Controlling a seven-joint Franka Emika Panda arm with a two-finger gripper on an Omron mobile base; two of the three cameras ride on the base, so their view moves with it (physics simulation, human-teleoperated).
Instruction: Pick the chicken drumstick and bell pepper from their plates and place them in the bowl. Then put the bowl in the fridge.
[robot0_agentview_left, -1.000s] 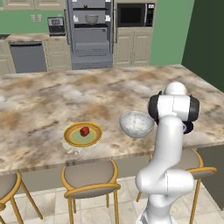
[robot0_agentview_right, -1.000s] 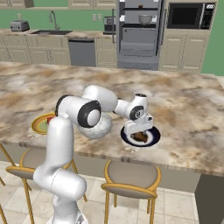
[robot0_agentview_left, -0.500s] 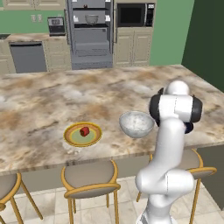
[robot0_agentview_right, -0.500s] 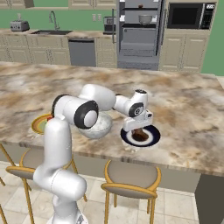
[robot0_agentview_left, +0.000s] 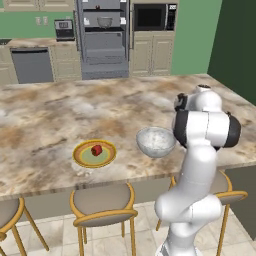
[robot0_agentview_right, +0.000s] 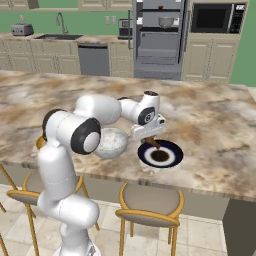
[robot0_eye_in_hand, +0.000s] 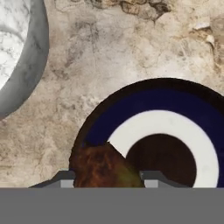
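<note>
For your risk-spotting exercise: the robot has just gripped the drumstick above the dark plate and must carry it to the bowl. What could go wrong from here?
1. The drumstick sits at the very tips of the gripper, so it may slip out mid-carry.
2. The bowl stands close beside the plate; a low swing might knock its rim.

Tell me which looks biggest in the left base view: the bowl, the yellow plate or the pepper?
1. Yellow plate, a little wider than the bowl.
2. Bowl, close behind and deeper, so these two are nearly a tie.
3. Pepper, by far the smallest, sitting on the yellow plate.
</note>
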